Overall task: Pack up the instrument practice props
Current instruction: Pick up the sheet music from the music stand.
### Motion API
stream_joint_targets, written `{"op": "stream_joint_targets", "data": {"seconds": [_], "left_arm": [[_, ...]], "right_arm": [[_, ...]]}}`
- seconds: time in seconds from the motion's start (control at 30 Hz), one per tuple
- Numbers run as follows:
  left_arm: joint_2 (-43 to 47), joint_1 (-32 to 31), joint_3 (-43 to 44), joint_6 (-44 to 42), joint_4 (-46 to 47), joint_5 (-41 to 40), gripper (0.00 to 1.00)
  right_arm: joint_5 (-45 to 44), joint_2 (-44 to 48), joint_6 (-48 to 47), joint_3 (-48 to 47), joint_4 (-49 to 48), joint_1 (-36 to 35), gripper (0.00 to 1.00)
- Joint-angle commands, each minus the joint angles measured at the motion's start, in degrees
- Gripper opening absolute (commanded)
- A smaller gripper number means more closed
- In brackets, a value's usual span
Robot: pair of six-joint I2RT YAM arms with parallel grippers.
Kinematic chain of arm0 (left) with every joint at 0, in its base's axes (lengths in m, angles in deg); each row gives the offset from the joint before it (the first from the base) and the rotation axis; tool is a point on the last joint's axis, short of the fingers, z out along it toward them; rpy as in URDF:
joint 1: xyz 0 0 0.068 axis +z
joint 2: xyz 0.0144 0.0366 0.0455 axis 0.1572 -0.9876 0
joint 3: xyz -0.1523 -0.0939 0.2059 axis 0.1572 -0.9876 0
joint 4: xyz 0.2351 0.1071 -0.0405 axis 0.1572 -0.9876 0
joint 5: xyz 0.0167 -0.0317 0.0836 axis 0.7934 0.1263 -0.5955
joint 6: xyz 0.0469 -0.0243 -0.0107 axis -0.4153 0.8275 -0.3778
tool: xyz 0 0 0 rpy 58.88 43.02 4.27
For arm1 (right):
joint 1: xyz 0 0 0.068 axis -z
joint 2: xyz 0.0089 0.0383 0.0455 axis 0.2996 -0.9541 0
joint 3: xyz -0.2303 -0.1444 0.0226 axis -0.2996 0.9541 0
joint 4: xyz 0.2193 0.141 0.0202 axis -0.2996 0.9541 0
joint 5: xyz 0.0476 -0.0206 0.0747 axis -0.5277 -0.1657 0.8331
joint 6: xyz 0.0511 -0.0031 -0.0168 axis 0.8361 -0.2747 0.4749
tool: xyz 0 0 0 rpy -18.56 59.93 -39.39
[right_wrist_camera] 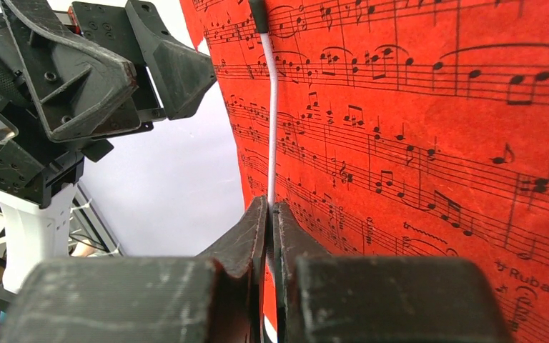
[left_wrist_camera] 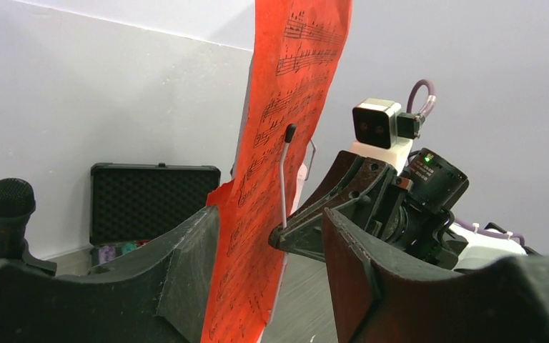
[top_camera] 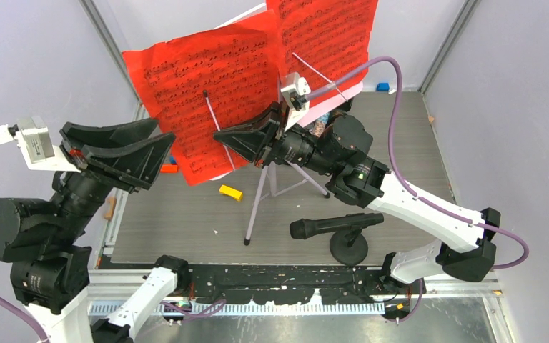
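Two red sheet-music pages [top_camera: 207, 71] hang on the white music rack [top_camera: 332, 100], which stands on silver tripod legs [top_camera: 257, 200]. My left gripper [top_camera: 168, 132] stands open around the left page's edge. In the left wrist view that page [left_wrist_camera: 257, 236] hangs between the fingers [left_wrist_camera: 186, 271], nearer the left one. My right gripper [top_camera: 218, 134] is shut on the rack's thin wire page holder [right_wrist_camera: 271, 128], in front of the page [right_wrist_camera: 414, 143]. One black microphone [top_camera: 329, 226] sits in its stand above the round base [top_camera: 349, 249]. Another microphone [left_wrist_camera: 7, 207] stands at the left.
A black case [left_wrist_camera: 154, 200] with coloured chips stands open against the back wall. A yellow block [top_camera: 230, 191] lies on the mat under the page, and a blue block [top_camera: 382, 87] sits at the far right. Grey walls close in both sides.
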Motion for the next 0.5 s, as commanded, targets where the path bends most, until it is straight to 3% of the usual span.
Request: {"op": "stream_joint_targets", "data": {"seconds": [0.0, 0.2, 0.47], "left_arm": [[0.33, 0.26, 1.52, 0.24, 0.96, 1.53, 0.56], [0.7, 0.26, 2.23, 0.69, 0.87, 3.23, 0.56], [1.56, 0.26, 3.61, -3.16, -3.2, -0.28, 0.56]], "right_arm": [[-0.83, 0.82, -1.1, 0.71, 1.61, 0.23, 0.0], [-1.48, 0.87, -1.2, 0.88, 1.61, 0.19, 0.0], [-1.61, 1.23, -1.44, 0.93, 2.02, 0.18, 0.0]]}}
